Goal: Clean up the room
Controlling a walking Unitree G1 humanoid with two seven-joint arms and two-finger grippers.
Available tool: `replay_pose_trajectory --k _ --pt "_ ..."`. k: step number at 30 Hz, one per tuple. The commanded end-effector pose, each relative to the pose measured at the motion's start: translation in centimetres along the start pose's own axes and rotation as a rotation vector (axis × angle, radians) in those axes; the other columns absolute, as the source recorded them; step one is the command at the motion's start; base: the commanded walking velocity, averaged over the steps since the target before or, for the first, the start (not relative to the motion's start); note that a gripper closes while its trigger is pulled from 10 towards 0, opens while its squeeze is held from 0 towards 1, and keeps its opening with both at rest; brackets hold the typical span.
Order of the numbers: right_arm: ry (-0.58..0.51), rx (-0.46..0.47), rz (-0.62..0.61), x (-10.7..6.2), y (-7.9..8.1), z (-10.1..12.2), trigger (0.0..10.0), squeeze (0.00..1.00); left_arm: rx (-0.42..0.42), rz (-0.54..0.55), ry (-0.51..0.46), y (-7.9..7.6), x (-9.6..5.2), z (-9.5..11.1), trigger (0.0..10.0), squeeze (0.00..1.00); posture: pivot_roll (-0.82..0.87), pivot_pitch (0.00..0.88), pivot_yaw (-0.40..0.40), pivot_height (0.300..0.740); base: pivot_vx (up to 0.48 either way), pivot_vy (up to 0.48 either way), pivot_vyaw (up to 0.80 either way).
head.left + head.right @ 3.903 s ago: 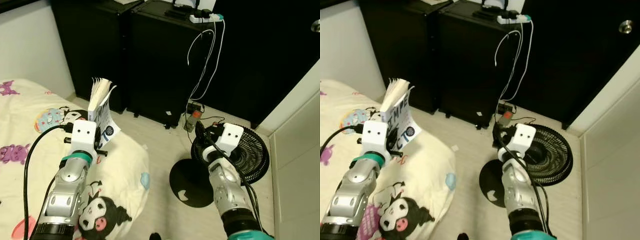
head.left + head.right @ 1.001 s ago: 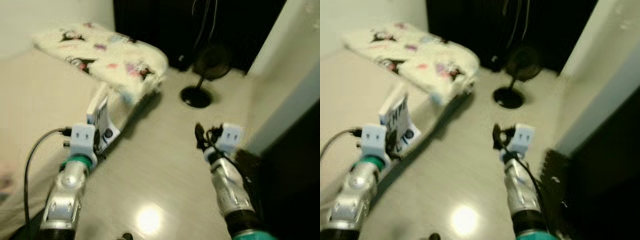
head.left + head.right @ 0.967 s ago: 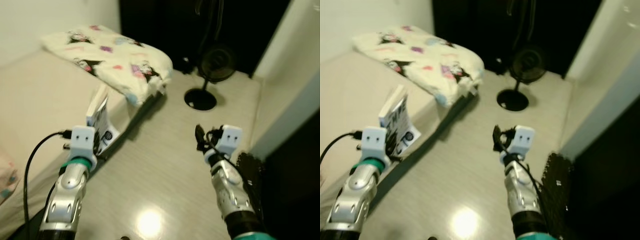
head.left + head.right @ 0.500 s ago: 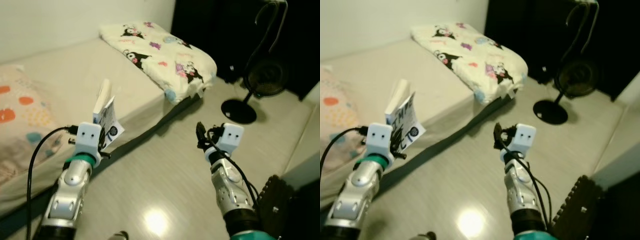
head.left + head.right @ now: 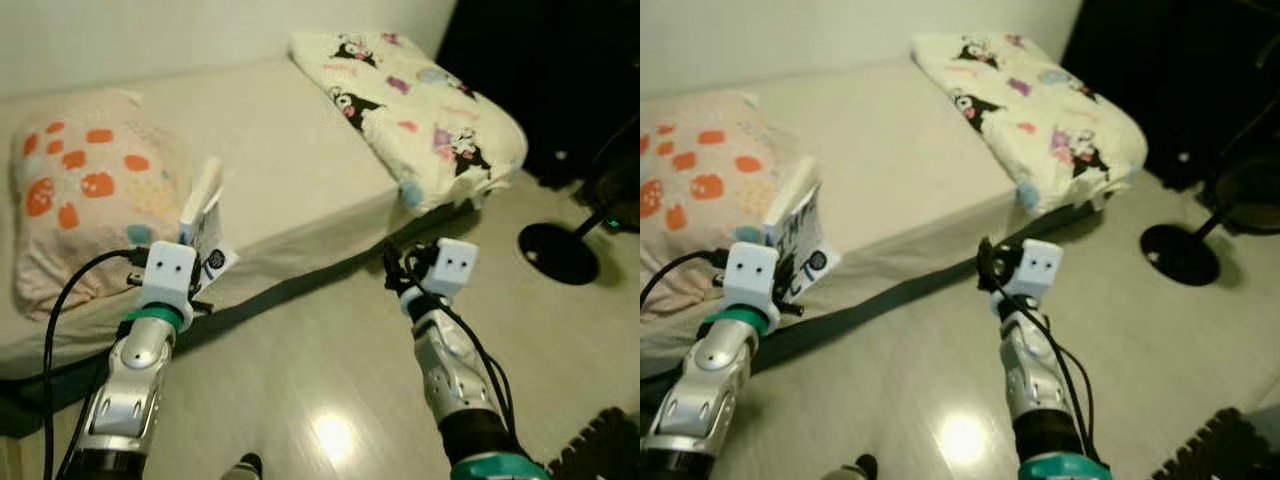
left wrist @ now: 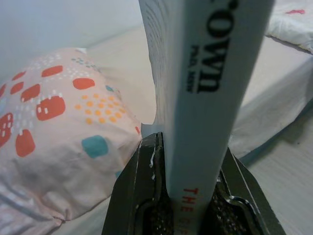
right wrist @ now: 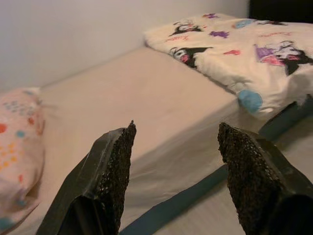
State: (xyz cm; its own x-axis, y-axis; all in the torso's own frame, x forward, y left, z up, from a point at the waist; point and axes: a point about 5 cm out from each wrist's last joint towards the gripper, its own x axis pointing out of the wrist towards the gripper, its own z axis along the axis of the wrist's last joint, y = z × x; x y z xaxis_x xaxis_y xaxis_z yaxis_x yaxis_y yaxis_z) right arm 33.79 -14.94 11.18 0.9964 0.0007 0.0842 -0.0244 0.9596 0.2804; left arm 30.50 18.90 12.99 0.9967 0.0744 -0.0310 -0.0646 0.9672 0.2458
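My left gripper [image 6: 188, 215] has its jaws clamped on the spine of a white paperback book with black lettering [image 5: 205, 225], held upright; my right gripper [image 7: 173, 147] has its jaws spread wide with nothing between them. Landmark: the low bed with a beige sheet [image 5: 270, 150]. Both grippers hang over the pale glossy floor [image 5: 330, 380] just off the bed's near edge, the book standing before the pink pillow with orange spots [image 5: 85, 185] at one end. A cream blanket printed with cartoon figures [image 5: 420, 100] covers the bed's other end. Beyond that end stands a black pedestal fan [image 5: 565, 250].
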Motion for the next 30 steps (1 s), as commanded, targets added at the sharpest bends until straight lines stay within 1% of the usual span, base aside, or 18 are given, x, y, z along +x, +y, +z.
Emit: replay_pose_trajectory --k 1,7,11,17,20,22,26,30 --pt "0.012 0.014 -0.028 -0.3 -0.7 -0.4 10.0 0.0 0.002 -0.014 -0.028 -0.3 0.0 0.3 10.0 0.0 0.12 0.005 -0.019 0.74 0.48 0.0 0.0" --pt "0.012 0.013 -0.032 -0.4 -0.8 -0.4 10.0 0.0 0.004 -0.019 -0.031 -0.3 0.0 0.3 10.0 0.0 0.12 0.005 -0.019 0.74 0.48 0.0 0.0" --pt "0.008 0.017 -0.042 -0.5 -0.8 -0.5 10.0 0.0 0.026 -0.034 -0.041 0.1 0.3 0.6 10.0 0.0 0.12 0.017 0.014 0.74 0.472 0.0 0.0" --pt "0.007 0.027 -0.059 -0.7 -0.8 -0.8 10.0 0.0 0.049 -0.057 -0.054 0.3 0.7 1.0 10.0 0.0 0.12 0.021 0.042 0.74 0.469 0.0 0.0" --pt "0.007 0.027 -0.059 -0.7 -0.8 -0.8 10.0 0.0 0.049 -0.057 -0.054 0.3 0.7 1.0 10.0 0.0 0.12 0.021 0.042 0.74 0.469 0.0 0.0" --pt "0.003 0.032 -0.066 -0.9 -0.8 -0.9 10.0 0.0 0.07 -0.081 -0.07 0.0 0.9 1.4 10.0 0.0 0.12 0.019 0.054 0.74 0.469 0.0 0.0" --pt "0.0 0.029 -0.067 -0.9 -0.8 -0.9 10.0 0.0 0.074 -0.084 -0.073 0.0 0.9 1.5 10.0 0.0 0.11 0.018 0.059 0.74 0.469 0.0 0.0" --pt "-0.009 0.016 -0.053 -0.6 -0.6 -0.6 10.0 0.0 0.117 -0.101 -0.075 0.0 1.1 1.5 10.0 0.0 0.12 0.017 0.073 0.74 0.469 0.0 0.0"
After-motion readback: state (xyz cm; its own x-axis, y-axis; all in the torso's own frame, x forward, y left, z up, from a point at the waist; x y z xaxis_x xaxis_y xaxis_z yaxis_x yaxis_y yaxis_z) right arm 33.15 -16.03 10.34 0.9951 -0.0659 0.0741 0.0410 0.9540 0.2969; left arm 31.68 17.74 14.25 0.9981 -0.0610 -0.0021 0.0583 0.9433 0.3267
